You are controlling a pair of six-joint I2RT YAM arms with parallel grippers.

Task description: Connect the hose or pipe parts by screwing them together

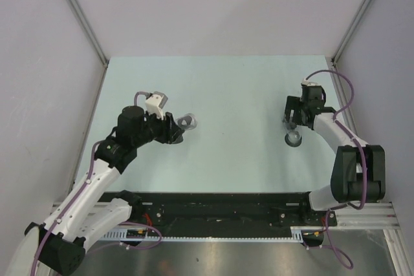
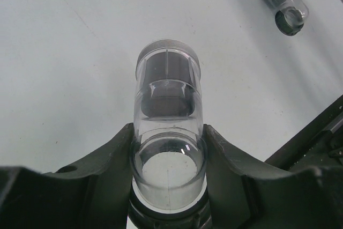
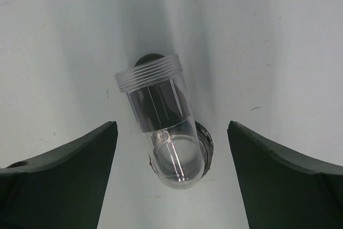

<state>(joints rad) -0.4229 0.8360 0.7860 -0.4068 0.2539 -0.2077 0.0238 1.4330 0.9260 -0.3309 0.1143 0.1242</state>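
Both pipe parts are clear plastic elbows with a threaded end. My left gripper [image 2: 169,135] is shut on one elbow [image 2: 168,100], its threaded end [image 2: 168,52] pointing away from the fingers, held well above the table [image 1: 186,121]. The other elbow [image 3: 161,113] rests on the table on its dark ring end [image 3: 207,142], threaded end tilted up. My right gripper [image 3: 171,128] stands open around this elbow, a finger on each side with gaps, touching nothing. From above, this elbow [image 1: 294,138] lies right below the right gripper [image 1: 291,123].
The pale table [image 1: 239,95] is ringed by grey walls. A black rail [image 1: 220,208] runs along the near edge by the arm bases. In the left wrist view the second elbow [image 2: 288,14] and right gripper show at the top right.
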